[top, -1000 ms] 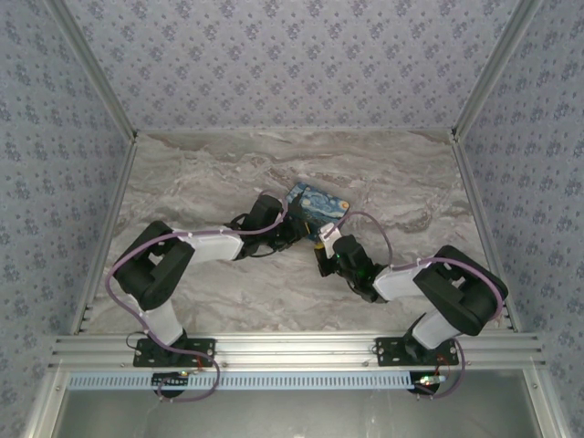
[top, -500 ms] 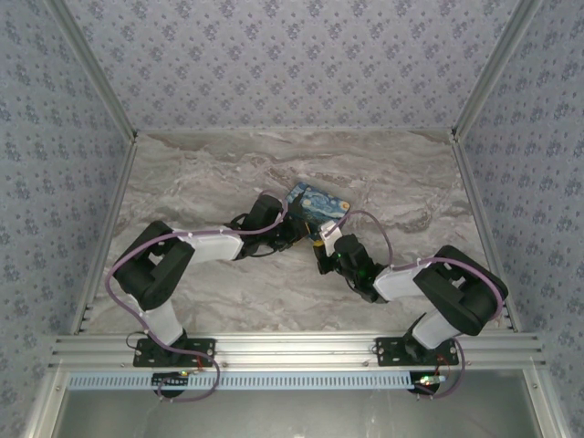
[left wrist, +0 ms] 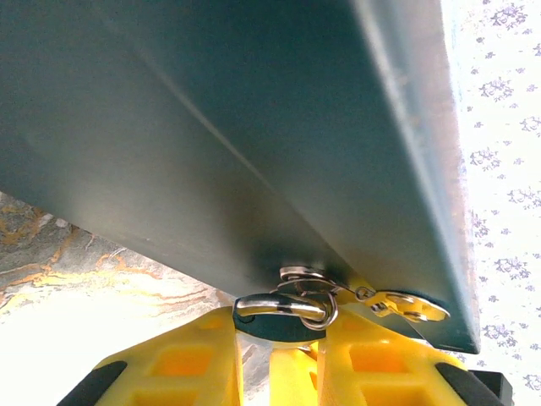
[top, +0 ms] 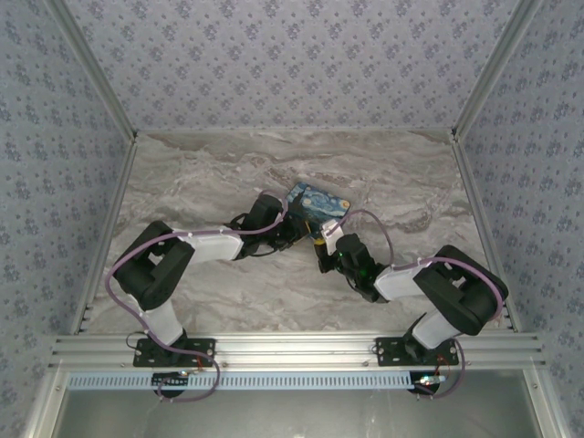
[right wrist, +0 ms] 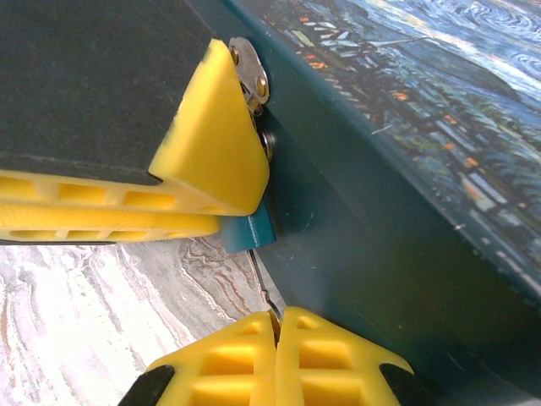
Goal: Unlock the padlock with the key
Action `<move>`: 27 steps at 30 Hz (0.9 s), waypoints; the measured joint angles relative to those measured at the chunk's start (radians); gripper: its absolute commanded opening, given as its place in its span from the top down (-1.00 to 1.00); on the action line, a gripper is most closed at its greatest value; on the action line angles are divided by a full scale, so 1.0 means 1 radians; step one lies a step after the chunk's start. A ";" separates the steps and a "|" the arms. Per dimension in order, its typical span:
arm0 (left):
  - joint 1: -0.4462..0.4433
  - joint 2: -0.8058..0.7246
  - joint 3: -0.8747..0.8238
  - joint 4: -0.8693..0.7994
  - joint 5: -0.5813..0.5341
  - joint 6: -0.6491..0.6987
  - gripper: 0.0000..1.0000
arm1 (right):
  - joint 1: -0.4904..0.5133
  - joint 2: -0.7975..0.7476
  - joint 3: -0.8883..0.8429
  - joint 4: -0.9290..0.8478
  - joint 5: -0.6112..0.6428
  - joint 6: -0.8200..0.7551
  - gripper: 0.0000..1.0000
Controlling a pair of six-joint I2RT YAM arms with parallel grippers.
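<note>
I am pinching the right claw (right wrist: pixel 275 326) fully closed on the thin key (right wrist: pixel 260 286). Its blade is pointing up into the bottom of the padlock (right wrist: pixel 250 231), so a twist of the wrist should turn it. I am clamping the left claw (left wrist: pixel 281 331) around the padlock body, bracing it against that twist. The padlock is hanging against the side of the box (right wrist: pixel 363 237), just above the table (right wrist: pixel 93 296). It is looking tiny: a blue block, mostly hidden by the left claw, with a thin silvery shackle (left wrist: pixel 286 306) looping through the metal hasp (left wrist: pixel 304 275). I am judging the shackle not yet released.
</note>
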 measured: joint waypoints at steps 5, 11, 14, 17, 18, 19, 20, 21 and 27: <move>0.000 0.000 0.000 0.008 0.003 -0.007 0.54 | -0.007 0.000 -0.011 0.027 -0.001 0.003 1.00; 0.000 0.000 0.000 0.014 0.005 -0.015 0.54 | -0.017 0.000 -0.019 0.050 -0.017 0.004 1.00; 0.000 0.000 0.000 0.022 0.008 -0.023 0.54 | -0.023 0.000 -0.021 0.062 -0.027 0.004 1.00; 0.000 0.000 0.000 0.026 0.008 -0.029 0.54 | -0.025 0.010 -0.021 0.077 -0.034 0.003 1.00; 0.000 0.000 0.000 0.026 0.008 -0.031 0.54 | -0.026 0.016 -0.021 0.084 -0.035 0.003 1.00; 0.000 0.000 0.000 0.025 0.007 -0.031 0.54 | -0.026 0.020 -0.021 0.089 -0.036 0.003 1.00; 0.001 0.000 0.000 0.024 0.007 -0.033 0.54 | -0.026 0.026 -0.021 0.096 -0.038 0.003 1.00; 0.002 0.000 0.000 0.024 0.007 -0.033 0.54 | -0.027 0.030 -0.020 0.102 -0.041 0.003 1.00; 0.006 0.000 0.000 0.027 0.007 -0.034 0.54 | -0.041 0.037 -0.013 0.113 -0.063 0.003 1.00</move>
